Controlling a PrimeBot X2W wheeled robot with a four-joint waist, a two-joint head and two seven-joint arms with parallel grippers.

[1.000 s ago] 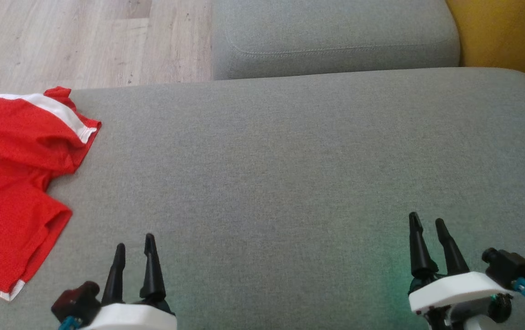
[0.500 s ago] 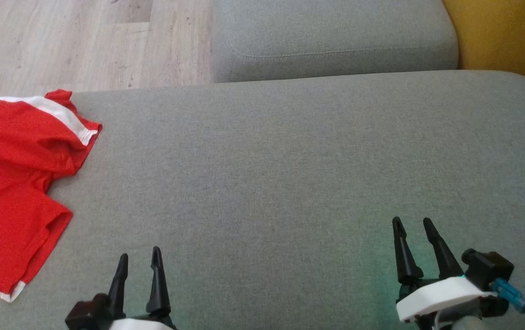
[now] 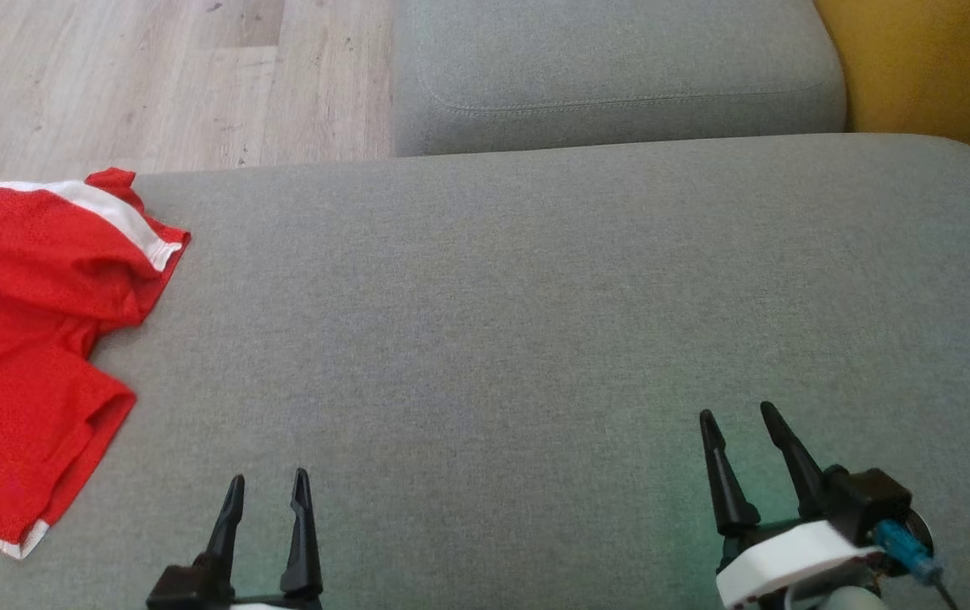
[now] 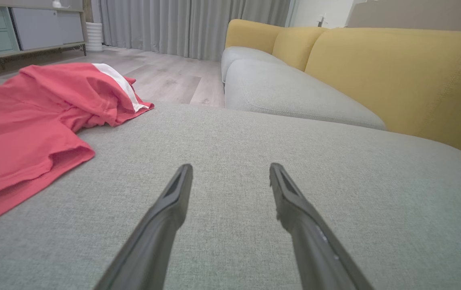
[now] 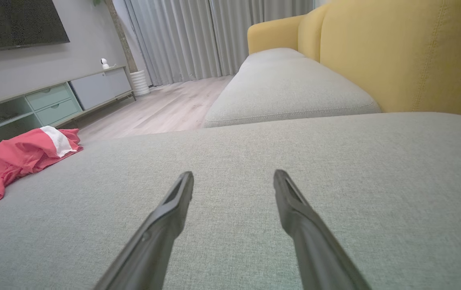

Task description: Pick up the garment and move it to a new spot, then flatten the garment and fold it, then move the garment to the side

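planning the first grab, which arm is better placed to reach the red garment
Left, probably. The red garment lies at the left edge of the grey cushion, near the open left tool; the right tool, also open, sits far across it.

You have the garment, red with a white band, lying crumpled and loosely doubled over itself at the far left corner of the grey seat cushion, spread down along its left edge.
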